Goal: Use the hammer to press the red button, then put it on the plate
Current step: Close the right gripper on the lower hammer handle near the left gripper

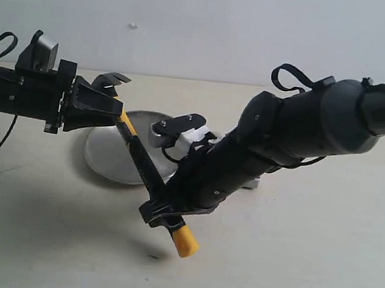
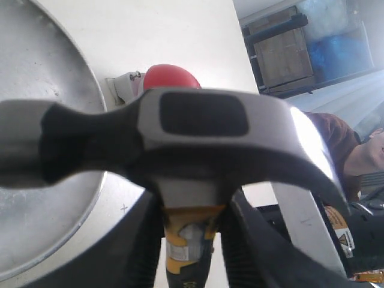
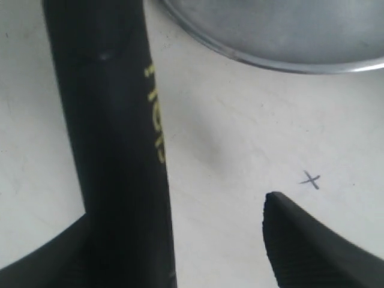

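Observation:
The hammer [image 1: 142,158] hangs tilted in the air above the plate's [image 1: 107,159] near rim, head up at the left and yellow end low. My left gripper [image 1: 109,112] is shut on its neck just below the head. In the left wrist view the fingers [image 2: 147,240] clamp the yellow neck [image 2: 189,240] under the dark head [image 2: 198,129]. The red button [image 2: 171,77] shows beyond the head, beside the plate [image 2: 36,72]. My right gripper [image 1: 163,214] stands open around the handle near its yellow end. The black handle [image 3: 114,150] lies against one finger, with a wide gap to the other finger [image 3: 312,252].
The right arm [image 1: 298,128] crosses the table's middle and hides the button in the exterior view. A small pen cross [image 3: 311,179] marks the pale tabletop near the plate's rim [image 3: 270,57]. A person and shelving [image 2: 282,51] show beyond the table.

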Robot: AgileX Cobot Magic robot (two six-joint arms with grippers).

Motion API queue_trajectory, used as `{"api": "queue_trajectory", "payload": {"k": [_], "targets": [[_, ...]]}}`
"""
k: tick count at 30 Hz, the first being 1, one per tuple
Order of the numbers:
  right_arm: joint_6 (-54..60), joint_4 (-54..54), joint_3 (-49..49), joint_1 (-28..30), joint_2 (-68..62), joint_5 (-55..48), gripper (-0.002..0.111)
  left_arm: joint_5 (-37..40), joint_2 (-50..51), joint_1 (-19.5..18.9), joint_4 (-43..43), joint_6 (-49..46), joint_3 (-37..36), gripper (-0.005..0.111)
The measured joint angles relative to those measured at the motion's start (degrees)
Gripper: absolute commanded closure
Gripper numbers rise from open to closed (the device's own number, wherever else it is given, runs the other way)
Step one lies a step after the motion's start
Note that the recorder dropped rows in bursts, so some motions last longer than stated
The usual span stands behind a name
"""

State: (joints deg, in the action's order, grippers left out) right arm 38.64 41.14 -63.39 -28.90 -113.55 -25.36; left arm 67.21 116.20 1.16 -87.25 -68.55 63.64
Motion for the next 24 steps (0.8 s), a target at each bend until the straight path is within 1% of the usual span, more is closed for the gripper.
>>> {"api": "queue_trajectory", "payload": {"k": [6, 9, 11, 13, 17, 18, 24], "targets": [[2.7, 1.9, 0.0, -0.3, -1.3, 0.4, 0.044, 0.0, 0.0, 0.0, 0.0, 0.0, 0.0, 0.107], [5.0, 4.4, 0.0, -0.3, -1.4, 1.0, 0.050, 0.0, 0.0, 0.0, 0.0, 0.0, 0.0, 0.107], [5.6, 4.7, 0.0, -0.3, -1.4, 1.3, 0.058, 0.0, 0.0, 0.0, 0.0, 0.0, 0.0, 0.107], [5.7, 5.0, 0.0, -0.4, -1.4, 1.3, 0.071, 0.0, 0.0, 0.0, 0.0, 0.0, 0.0, 0.107], [7.4, 4.8, 0.0, -0.6, -1.4, 0.5, 0.105, -0.2, 0.0, 0.0, 0.0, 0.0, 0.0, 0.107], [8.2, 4.8, -0.1, -0.7, -1.4, 0.0, 0.108, -0.3, 0.0, 0.0, 0.0, 0.0, 0.0, 0.107], [9.6, 5.1, -0.2, -0.8, -1.4, -1.5, 0.108, -0.2, 0.0, 0.0, 0.5, 0.1, -0.1, 0.107]]}}
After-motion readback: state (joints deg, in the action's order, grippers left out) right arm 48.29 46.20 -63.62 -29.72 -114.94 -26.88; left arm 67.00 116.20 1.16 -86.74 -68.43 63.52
